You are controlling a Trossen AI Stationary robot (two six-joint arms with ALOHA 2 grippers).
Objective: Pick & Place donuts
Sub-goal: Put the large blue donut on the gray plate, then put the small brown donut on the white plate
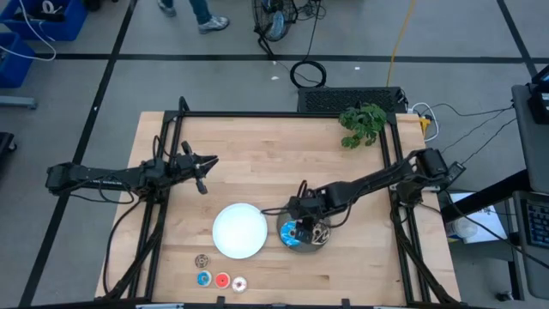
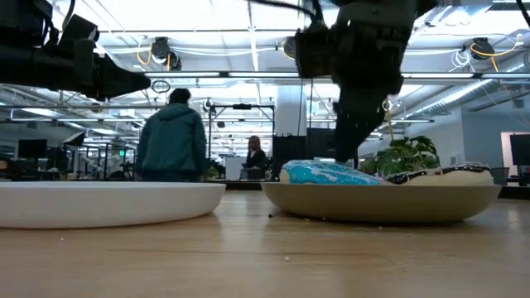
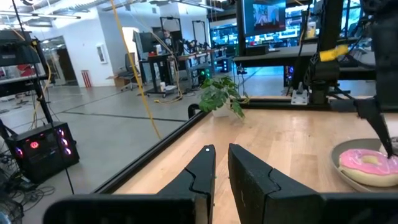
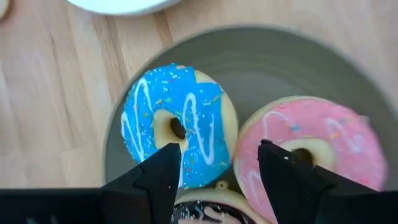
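Observation:
A grey plate [image 1: 319, 243] holds the three larger donuts: blue sprinkled [image 4: 177, 124], pink [image 4: 305, 149] and dark brown drizzled [image 4: 211, 210]. My right gripper [image 4: 217, 165] is open and low over this plate, one fingertip over the blue donut and the other over the pink one. The four tiny donuts lie on the table near its front edge: brown [image 1: 202, 260], blue [image 1: 203, 278], red [image 1: 222, 280], white [image 1: 239, 282]. My left gripper [image 3: 221, 155] waits raised over the table's left part, its fingers shut to a narrow slit and holding nothing. My right gripper comes at the plate from above, pointing down. One open finger [image 4: 163, 168] overlaps the blue donut's edge [image 4: 186, 168] and the other [image 4: 277, 165] the pink donut's edge [image 4: 249, 163]. Whether either finger touches a donut, I cannot tell.
A white plate [image 1: 240, 230] sits just left of the grey one. A small green plant [image 1: 362, 124] stands at the table's far right corner. Dark frame rails run along the table's edges. People move in the room beyond.

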